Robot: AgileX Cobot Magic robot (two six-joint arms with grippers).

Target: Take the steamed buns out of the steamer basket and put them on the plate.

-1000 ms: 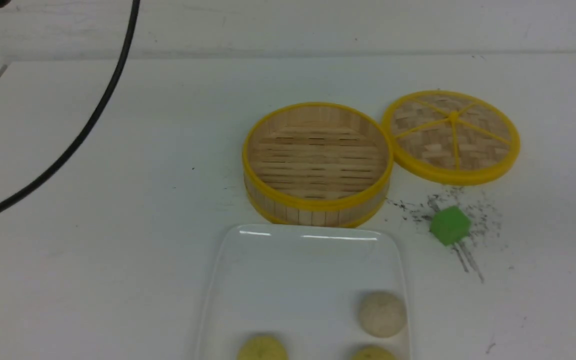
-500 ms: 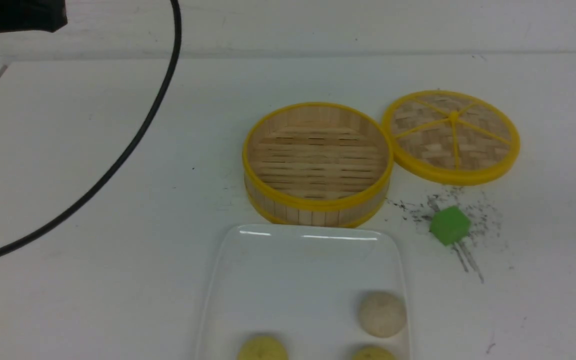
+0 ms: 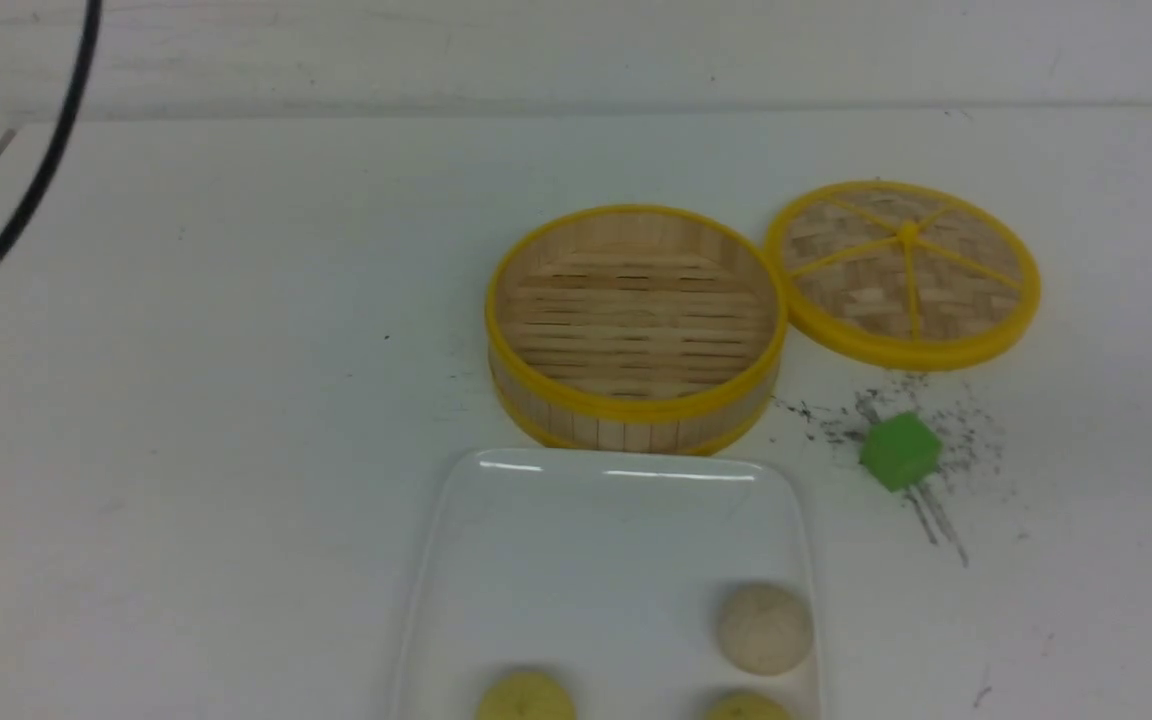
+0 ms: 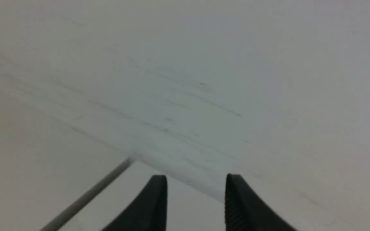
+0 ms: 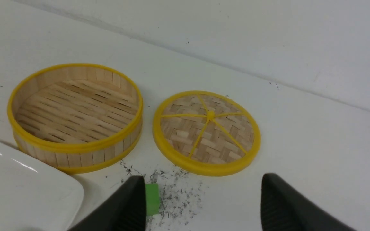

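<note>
no readable text, no labels, no brand marks, no numbers, no signs in any view

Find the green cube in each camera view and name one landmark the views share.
Front view: green cube on the table, right of the steamer basket, nearer than the woven lid, among dark smudges.
Left wrist view: not in it.
Right wrist view: green cube beside the smudges, partly hidden by a finger of the right tool.
Shared landmark: the woven lid.
</note>
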